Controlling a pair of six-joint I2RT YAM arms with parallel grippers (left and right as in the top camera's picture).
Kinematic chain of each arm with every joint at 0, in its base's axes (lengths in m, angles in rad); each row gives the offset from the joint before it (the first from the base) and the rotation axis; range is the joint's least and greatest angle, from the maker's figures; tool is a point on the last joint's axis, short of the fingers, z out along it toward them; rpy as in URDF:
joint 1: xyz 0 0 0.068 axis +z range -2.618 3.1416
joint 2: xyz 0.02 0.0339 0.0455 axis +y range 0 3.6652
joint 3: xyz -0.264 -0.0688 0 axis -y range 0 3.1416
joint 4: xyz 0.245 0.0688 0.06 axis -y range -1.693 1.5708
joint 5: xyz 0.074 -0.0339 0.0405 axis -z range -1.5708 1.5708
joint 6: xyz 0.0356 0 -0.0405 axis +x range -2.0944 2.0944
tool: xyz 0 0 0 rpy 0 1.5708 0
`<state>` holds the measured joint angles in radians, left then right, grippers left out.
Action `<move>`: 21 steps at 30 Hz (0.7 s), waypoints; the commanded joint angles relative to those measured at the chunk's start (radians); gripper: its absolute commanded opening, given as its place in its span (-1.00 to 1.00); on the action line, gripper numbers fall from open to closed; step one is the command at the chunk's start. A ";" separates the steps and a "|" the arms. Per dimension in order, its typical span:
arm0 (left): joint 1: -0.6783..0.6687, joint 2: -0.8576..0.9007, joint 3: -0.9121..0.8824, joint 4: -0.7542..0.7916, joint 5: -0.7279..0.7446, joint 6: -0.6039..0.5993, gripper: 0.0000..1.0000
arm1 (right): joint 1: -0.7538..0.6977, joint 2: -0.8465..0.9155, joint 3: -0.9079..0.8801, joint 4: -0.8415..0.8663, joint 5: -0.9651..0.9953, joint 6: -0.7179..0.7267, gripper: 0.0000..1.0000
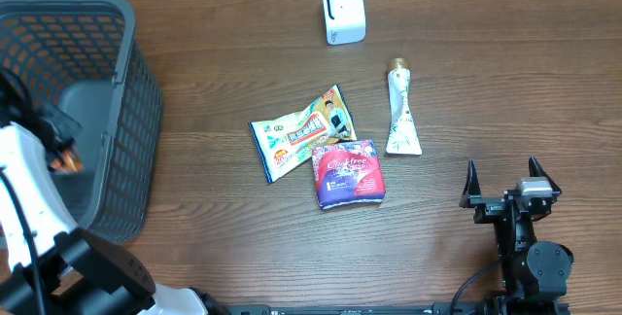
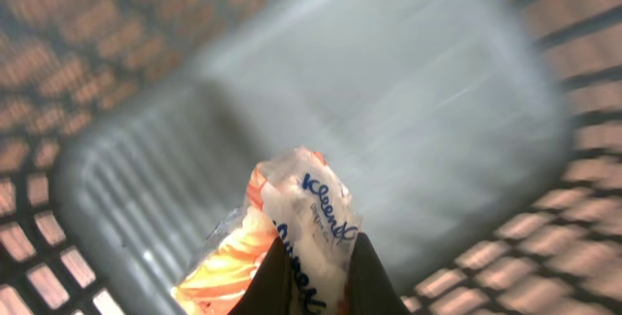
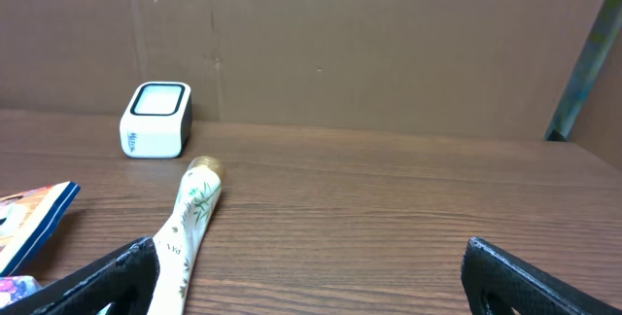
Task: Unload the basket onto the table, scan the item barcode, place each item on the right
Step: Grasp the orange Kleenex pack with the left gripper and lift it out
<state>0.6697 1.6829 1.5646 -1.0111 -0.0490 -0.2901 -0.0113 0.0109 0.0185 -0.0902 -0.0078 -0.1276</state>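
Kleenex pack (image 2: 306, 227) sat pinched in your left hand (image 2: 321, 274), high above the basket's floor, presumably for lifting toward the scanner (image 1: 343, 11) | your right hand (image 1: 503, 174) hung released over the tabletop (image 1: 224, 247), well apart, idle.

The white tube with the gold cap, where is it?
In the overhead view, the tube lies right of centre, below the white scanner and beside the purple pack.
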 commanded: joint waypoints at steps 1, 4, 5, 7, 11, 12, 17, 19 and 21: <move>0.005 -0.068 0.172 -0.061 0.105 -0.013 -0.92 | 0.005 -0.008 -0.010 0.006 0.007 -0.001 1.00; 0.004 -0.128 0.265 -0.076 0.208 -0.012 -0.92 | 0.005 -0.008 -0.010 0.006 0.007 -0.001 1.00; 0.003 -0.152 0.284 -0.070 0.270 -0.012 -0.92 | 0.005 -0.008 -0.010 0.006 0.007 -0.001 1.00; -0.009 -0.205 0.303 -0.040 0.427 -0.012 -0.92 | 0.005 -0.008 -0.010 0.006 0.007 -0.001 1.00; -0.134 -0.307 0.303 -0.003 0.678 -0.013 -0.91 | 0.005 -0.008 -0.010 0.006 0.007 -0.001 1.00; -0.183 -0.316 0.303 -0.014 0.675 -0.012 -0.92 | 0.005 -0.008 -0.010 0.006 0.007 -0.001 1.00; -0.519 -0.296 0.288 -0.032 0.592 -0.020 -0.92 | 0.005 -0.008 -0.010 0.006 0.007 -0.001 1.00; -0.650 -0.267 0.272 -0.032 0.521 -0.049 -0.92 | 0.005 -0.008 -0.010 0.006 0.007 -0.001 1.00; -0.851 -0.185 0.248 -0.029 0.409 -0.093 -0.91 | 0.005 -0.008 -0.010 0.006 0.007 -0.001 1.00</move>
<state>0.0204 1.4059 1.8488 -1.0374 0.4892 -0.3202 -0.0116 0.0109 0.0185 -0.0902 -0.0078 -0.1272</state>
